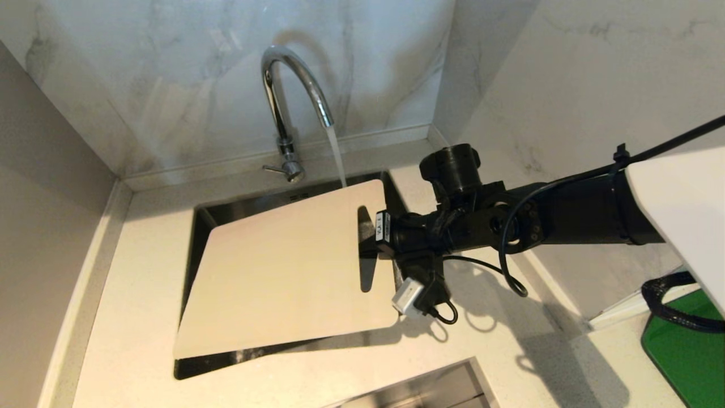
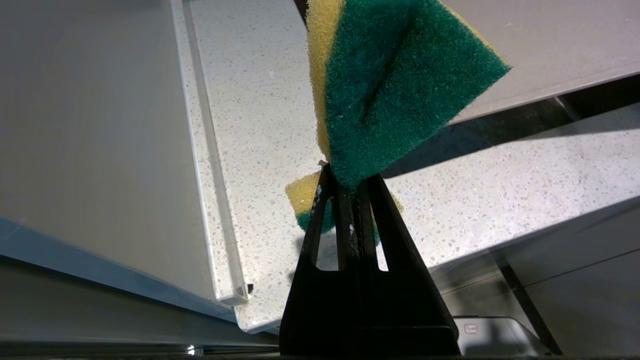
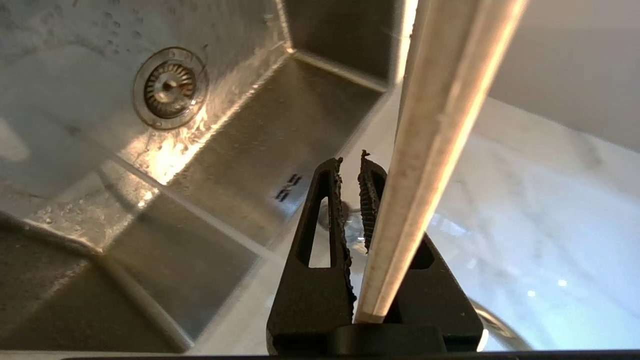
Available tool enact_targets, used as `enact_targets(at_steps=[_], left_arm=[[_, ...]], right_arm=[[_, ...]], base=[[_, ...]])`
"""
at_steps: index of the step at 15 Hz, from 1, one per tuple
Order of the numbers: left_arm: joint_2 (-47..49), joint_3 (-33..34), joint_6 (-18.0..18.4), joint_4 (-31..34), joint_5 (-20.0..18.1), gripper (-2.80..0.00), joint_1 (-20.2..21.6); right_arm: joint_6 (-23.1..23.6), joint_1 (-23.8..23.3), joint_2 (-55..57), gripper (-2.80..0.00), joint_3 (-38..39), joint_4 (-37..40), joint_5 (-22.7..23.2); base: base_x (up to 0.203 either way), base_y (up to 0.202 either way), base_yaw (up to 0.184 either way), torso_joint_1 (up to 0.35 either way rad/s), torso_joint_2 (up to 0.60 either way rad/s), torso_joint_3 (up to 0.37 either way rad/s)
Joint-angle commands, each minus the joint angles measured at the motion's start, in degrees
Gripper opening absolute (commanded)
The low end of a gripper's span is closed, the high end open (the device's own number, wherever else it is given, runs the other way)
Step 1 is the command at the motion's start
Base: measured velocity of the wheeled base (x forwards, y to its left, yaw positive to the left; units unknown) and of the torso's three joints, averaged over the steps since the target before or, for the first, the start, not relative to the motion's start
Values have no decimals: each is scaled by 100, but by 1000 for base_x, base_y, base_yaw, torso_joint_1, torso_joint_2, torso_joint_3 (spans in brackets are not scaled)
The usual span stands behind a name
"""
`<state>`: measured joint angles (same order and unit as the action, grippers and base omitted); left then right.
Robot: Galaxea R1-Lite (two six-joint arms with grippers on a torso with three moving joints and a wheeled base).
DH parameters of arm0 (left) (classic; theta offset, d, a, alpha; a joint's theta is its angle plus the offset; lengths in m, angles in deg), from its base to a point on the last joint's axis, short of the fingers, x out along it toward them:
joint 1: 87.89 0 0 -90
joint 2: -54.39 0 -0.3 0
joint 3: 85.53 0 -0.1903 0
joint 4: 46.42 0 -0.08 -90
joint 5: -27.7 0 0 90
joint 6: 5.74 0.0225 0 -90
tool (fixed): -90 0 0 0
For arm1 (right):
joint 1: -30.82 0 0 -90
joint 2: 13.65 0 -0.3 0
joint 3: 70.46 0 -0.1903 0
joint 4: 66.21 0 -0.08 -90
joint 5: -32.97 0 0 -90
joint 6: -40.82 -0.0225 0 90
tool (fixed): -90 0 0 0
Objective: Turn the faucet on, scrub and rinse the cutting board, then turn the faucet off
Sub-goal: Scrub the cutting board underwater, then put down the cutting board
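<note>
Water runs from the chrome faucet (image 1: 294, 73) in a thin stream (image 1: 337, 153) that drops just past the far corner of the cutting board (image 1: 283, 266). The cream board is held tilted over the sink (image 1: 199, 226). My right gripper (image 1: 368, 232) is shut on its right short edge, beside the slot handle (image 1: 366, 272). In the right wrist view the board's edge (image 3: 440, 100) runs between the jaws of the right gripper (image 3: 350, 165), above the wet basin and drain (image 3: 170, 87). My left gripper (image 2: 345, 175), out of the head view, is shut on a yellow-and-green sponge (image 2: 400, 85).
The faucet's side lever (image 1: 277, 168) sticks out to the left near its base. Marble walls close the corner behind and to the right. A dark green board (image 1: 685, 351) lies at the far right. A second steel basin (image 1: 419, 391) opens at the front edge of the speckled counter (image 1: 124, 317).
</note>
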<state>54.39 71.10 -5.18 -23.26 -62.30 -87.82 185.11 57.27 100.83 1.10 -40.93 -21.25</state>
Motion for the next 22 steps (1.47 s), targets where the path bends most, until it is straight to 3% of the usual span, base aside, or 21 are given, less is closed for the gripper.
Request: enact_targets(at_steps=[1, 3, 6, 14, 17, 20, 22], left_arm=[[0, -20, 41, 11, 9, -280, 1], [24, -388, 19, 177, -3, -280, -2], [424, -1298, 2, 912, -154, -280, -8], [3388, -3786, -58, 1184, -669, -280, -5], [4343, -5132, -71, 1913, -751, -280, -45], [5035, -6198, -75, 2707, -691, -280, -462], [5187, -6351, -65, 2780, -428, -280, -645]], right_arm=[[74, 4, -362, -280, 341, -75, 26], [81, 9, -444, -280, 612, -84, 26], [113, 26, -557, -280, 988, -94, 26], [91, 27, -611, -280, 1001, -94, 26], [82, 27, -611, -280, 1001, -94, 26], [73, 20, -601, -280, 982, -94, 26], [73, 20, -563, -280, 969, -94, 26]], base=[[0, 0, 0, 0, 0, 0], [0, 0, 0, 0, 0, 0], [0, 0, 0, 0, 0, 0], [0, 0, 0, 0, 0, 0], [0, 0, 0, 0, 0, 0], [0, 0, 0, 0, 0, 0], [0, 0, 0, 0, 0, 0]])
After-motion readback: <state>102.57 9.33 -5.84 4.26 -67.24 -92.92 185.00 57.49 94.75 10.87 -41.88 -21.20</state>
